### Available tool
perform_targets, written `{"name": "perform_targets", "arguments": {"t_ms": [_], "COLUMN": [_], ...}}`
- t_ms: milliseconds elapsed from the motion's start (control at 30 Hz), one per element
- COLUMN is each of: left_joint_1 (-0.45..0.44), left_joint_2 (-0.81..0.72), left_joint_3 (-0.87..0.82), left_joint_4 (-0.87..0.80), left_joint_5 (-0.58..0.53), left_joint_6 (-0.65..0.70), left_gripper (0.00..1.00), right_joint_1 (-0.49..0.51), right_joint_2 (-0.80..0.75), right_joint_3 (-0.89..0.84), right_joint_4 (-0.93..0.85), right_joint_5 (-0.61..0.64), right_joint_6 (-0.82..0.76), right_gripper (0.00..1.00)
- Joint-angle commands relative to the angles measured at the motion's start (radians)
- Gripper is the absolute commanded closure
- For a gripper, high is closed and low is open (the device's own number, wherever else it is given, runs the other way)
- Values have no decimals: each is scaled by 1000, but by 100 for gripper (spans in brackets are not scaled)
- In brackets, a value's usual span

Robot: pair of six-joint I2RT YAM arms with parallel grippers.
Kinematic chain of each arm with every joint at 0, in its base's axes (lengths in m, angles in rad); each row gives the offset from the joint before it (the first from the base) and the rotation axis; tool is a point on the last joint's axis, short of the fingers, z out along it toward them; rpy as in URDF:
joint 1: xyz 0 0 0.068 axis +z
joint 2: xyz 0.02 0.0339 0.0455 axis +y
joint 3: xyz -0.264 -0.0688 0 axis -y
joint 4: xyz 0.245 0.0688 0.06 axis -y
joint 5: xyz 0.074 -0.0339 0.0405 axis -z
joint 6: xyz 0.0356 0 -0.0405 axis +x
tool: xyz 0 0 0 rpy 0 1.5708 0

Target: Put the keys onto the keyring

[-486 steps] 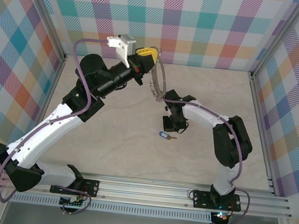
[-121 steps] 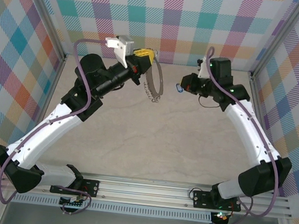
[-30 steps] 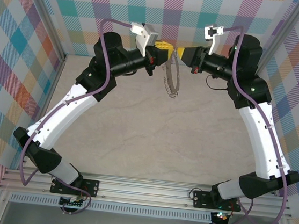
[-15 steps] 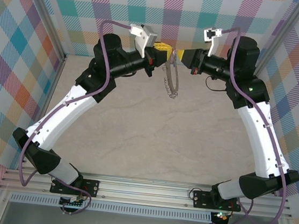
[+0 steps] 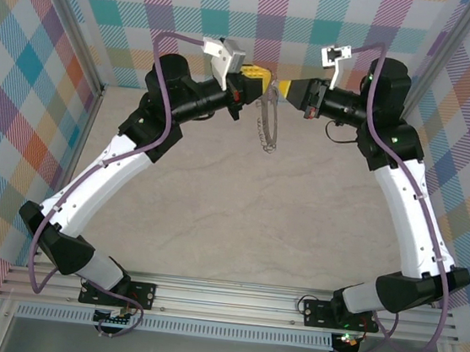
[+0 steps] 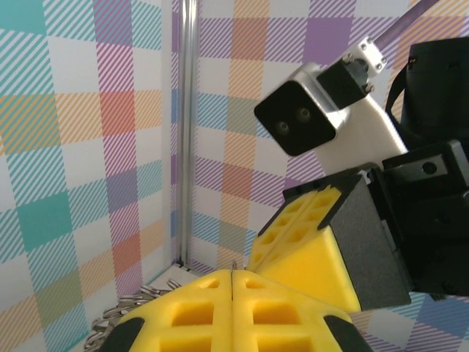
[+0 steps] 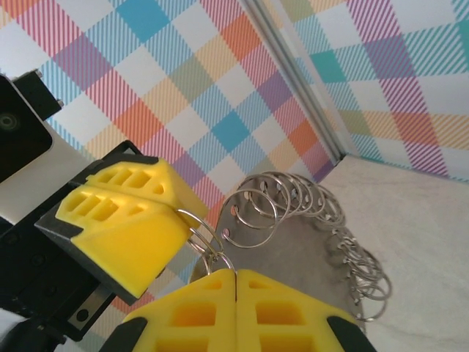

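The keyring [image 5: 266, 125], a thin silver hoop strung with small loops, hangs on edge high at the back centre. My left gripper [image 5: 265, 83] is shut on its top; a metal sliver shows in the seam [image 6: 233, 273]. My right gripper [image 5: 286, 88] is shut too and meets the left one tip to tip. In the right wrist view small loops [image 7: 199, 229] run from the left gripper's yellow pads [image 7: 124, 213] into my right gripper's tip [image 7: 236, 273], and more of the keyring's loops [image 7: 363, 275] fan out behind. The key is hidden, no blue showing.
Checked walls close in the beige table [image 5: 238, 227] on three sides, with an aluminium post [image 6: 187, 132] at the back corner. Both arms arch up from their bases [image 5: 221, 298] at the near edge.
Four seconds ago my right gripper carried the blue key toward the hoop. Over the last second both grippers stay joined at the hoop's top, drifting slightly left, and the hoop sways a little.
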State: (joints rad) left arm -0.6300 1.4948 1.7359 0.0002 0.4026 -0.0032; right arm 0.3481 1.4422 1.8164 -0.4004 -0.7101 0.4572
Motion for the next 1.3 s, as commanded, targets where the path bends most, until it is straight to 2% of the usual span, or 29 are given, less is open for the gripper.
{"name": "perform_targets", "arguments": {"t_ms": [0,200,267,333,600,767,1100,1267], "left_joint_1": [4,4,4,4,4,5,4,4], "left_joint_2": [-50,-35,-32,-30,-8,3,24,35], "left_joint_3": [0,-6,-8,-9,-10,-16,-19,-20], "left_joint_4": [153,205,216,225,265,293,337,362], "left_joint_5": [-34,-50,-56,-63,-67,-63,-48,-48], "left_joint_6": [-40,-93,-107,-119,-179,-223,-304,-337], "left_gripper": [100,100,100,100,100,100,100,100], "right_joint_1": [-7,-7,-18,-42,-109,-109,-106,-89], "right_joint_2": [30,40,32,20,-13,14,82,102], "right_joint_3": [18,22,16,0,-15,5,21,28], "right_joint_4": [2,5,13,36,184,316,569,597], "right_joint_5": [-106,-124,-114,-109,-88,-106,-193,-216], "right_joint_6": [25,42,50,75,184,264,444,470], "right_gripper": [100,100,92,77,53,46,43,43]}}
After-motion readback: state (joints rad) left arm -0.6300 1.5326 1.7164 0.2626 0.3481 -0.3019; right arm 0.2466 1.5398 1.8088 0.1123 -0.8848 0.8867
